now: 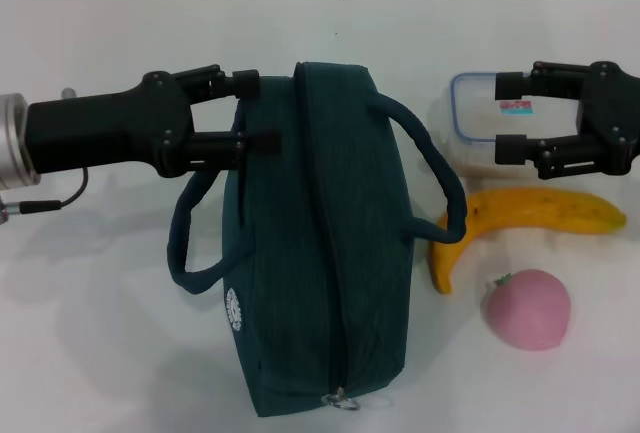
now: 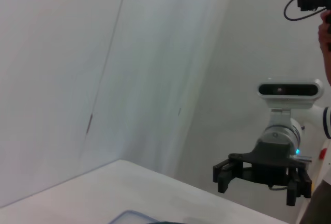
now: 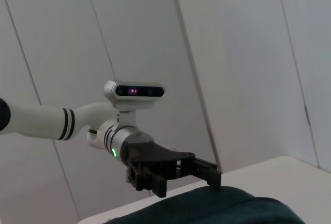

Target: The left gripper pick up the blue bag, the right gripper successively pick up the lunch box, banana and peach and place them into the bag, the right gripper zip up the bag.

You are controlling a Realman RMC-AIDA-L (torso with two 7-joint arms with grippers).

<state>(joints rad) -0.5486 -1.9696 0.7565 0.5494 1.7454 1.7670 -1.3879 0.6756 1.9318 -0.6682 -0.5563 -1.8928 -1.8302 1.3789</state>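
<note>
Between the right claw's [image 1: 512, 114] prongs (spread): lunch box [image 1: 474, 123].

Teal blue bag [image 1: 320, 243], yellow banana [image 1: 530, 218], pink peach [image 1: 528, 309], blue-rimmed lunch box [image 1: 478, 118].

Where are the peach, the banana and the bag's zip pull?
peach [image 1: 528, 309], head view, middle of its pink skin.
banana [image 1: 540, 214], head view, mid-curve.
zip pull [image 1: 342, 400], head view, the metal ring.

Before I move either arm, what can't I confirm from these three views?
- Head view: whether the left gripper touches the bag; its fingertips meet the bag's edge.
- Head view: the lunch box's contents and right side, covered by the right gripper.
- Wrist views: banana and peach out of frame; each arm's own fingers unseen.
- Bag's inside: zipped shut.
</note>
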